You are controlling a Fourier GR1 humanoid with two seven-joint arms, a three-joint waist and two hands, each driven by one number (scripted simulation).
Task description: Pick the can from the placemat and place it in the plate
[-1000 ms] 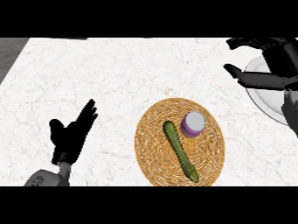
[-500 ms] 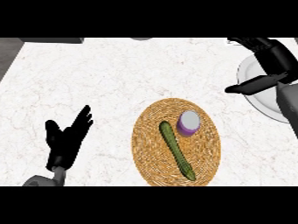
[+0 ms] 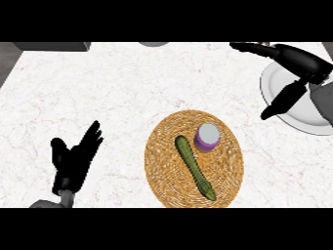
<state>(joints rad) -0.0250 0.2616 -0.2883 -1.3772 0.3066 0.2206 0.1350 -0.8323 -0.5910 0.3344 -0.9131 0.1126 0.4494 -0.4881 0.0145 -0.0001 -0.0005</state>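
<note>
Resting at the lower left of the frame, the left hand (image 3: 75, 163) has its fingers straight and apart, holding nothing. It has slipped a touch lower over the last second, no more.

Move up to the centre and there's the mat (image 3: 161, 166) on the worktop (image 3: 111, 97). A cucumber (image 3: 195, 168) lies along it, and the can (image 3: 207, 136) stands upright just beside the cucumber's upper end. The can hasn't budged; it's untouched and nowhere near a grasp.

Upper right now: the plate (image 3: 275, 80) sits at the frame's right edge, well apart from the mat. The right hand (image 3: 302, 61) hovers over it, spread wide and empty, fingers pointing left along the top, thumb hanging down across the plate's left side. That's the change: a second ago the fingers were more bunched, and now the hand has turned and opened out, yet it has stayed above the plate.

So the pick is not begun. I'd judge that the right hand must come down-left to the can.
</note>
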